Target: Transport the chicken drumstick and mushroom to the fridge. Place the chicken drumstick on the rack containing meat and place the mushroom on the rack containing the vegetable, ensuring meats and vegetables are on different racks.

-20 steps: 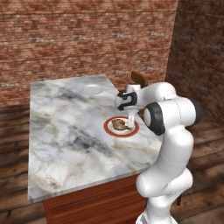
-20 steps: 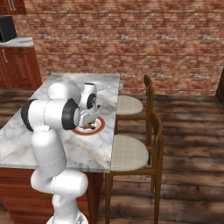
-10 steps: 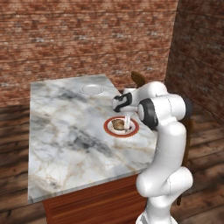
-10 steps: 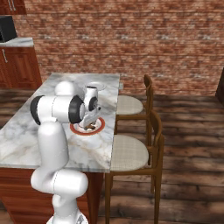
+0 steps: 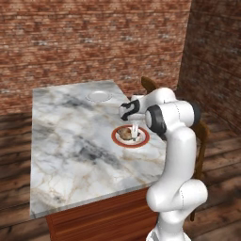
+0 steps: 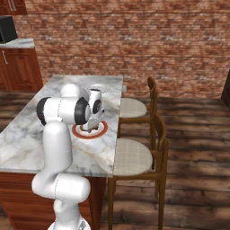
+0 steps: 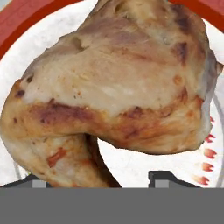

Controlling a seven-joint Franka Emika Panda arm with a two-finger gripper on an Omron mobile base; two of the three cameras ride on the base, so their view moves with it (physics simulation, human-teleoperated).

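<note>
Slightly raised since the earlier frames: the arm's elbow, the hand still over the plate; base and scene unshifted.

Left base view: marble counter [image 5: 70, 141] on a wood-panelled base; red-rimmed plate [image 5: 141, 139] near its right edge, bearing the chicken drumstick [image 5: 124, 133]. Gripper [image 5: 134, 135] points straight down onto the plate, pale fingers just beside the drumstick. A second pale plate [image 5: 99, 96] sits at the counter's far end.

Right base view: the hand covers part of the red-rimmed plate; the gripper is down at the plate. Two wooden chairs [image 6: 134, 152] stand along the counter's right side.

Hand view: drumstick fills the frame, golden-brown, lying on the white plate centre; the dark fingertips [image 7: 164, 177] stand apart at either side of its lower end. Whether they grip it cannot be told.
</note>
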